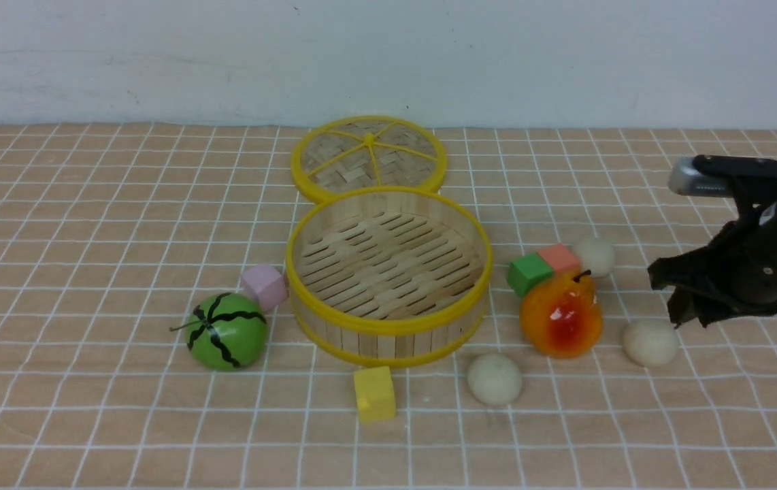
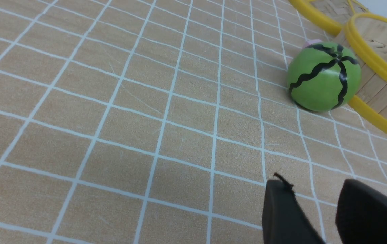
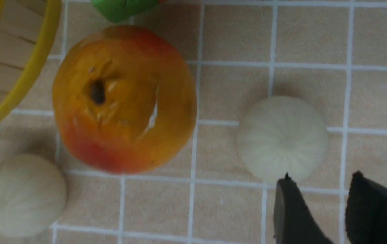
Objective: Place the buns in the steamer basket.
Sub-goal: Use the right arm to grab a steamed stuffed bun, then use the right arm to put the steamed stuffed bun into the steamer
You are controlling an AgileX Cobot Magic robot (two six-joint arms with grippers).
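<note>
Right gripper [image 3: 322,174]: partly open, jaws apart, no object held. Bun 1 [image 1: 651,343] is nearest, just to the robot side of the fingertips and slightly left. Contact cannot be confirmed. Bun 1 is round, with no clear long axis; its faint creases meet on top, facing up.

Left of the right gripper, the pear [image 1: 562,316] stands with its stem up. Bun 3 [image 1: 594,256] is left of the gripper, beyond the pear, beside the red cube [image 1: 558,258]. The green cube [image 1: 529,273] adjoins the red cube.

Bun 2 [image 1: 494,379] is farther left and closer to the robot, near the basket [image 1: 390,325]. Buns 2 and 3 are also round; no long axis can be assigned.

The basket lies well left of the right gripper, level, opening up. Its floor slats run diagonally, near left to far right. The yellow cube [image 1: 375,395] is on its robot side; the lid [image 1: 334,146] is on its far side. Farthest left are the pink cube [image 1: 265,286] and melon [image 1: 227,332].

Left gripper [image 2: 310,183]: jaws apart, no object held.

Obscured: 1 right fingertip overlaps the edge of bun 1 in the wrist view. The basket hides the lid's near edge. The front view cuts off the right arm; the left wrist view cuts off the basket.
</note>
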